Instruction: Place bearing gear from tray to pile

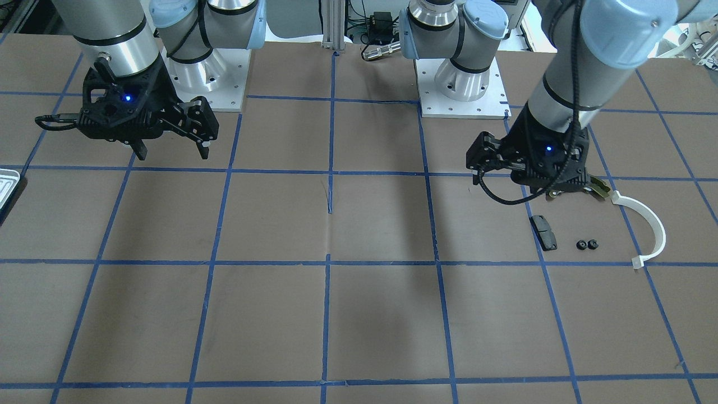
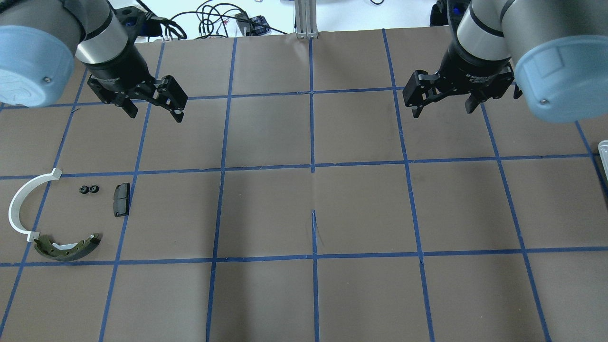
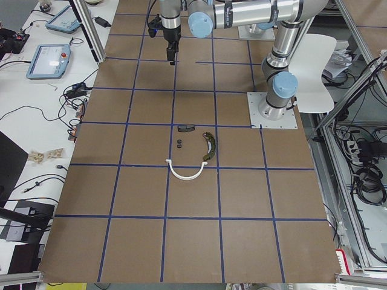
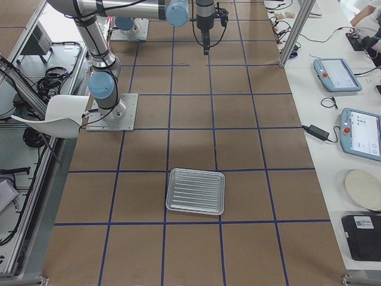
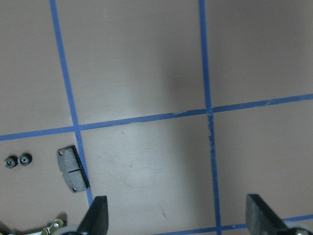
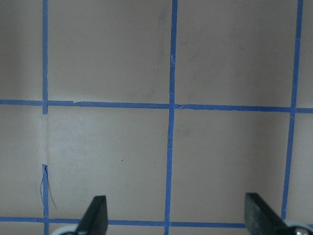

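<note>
Two small black bearing gears lie side by side in the pile, between the white plastic arc and the dark pad. The olive brake shoe lies nearer the robot. The silver tray is empty in the exterior right view; only its edge shows overhead. My left gripper is open and empty, hanging above the table beyond the pile. My right gripper is open and empty, high over the table's right half. The left wrist view shows the gears and the pad.
Brown table with a blue tape grid. The two arm base plates stand at the robot's side. Cables and tablets lie on the white bench beyond the table's far edge.
</note>
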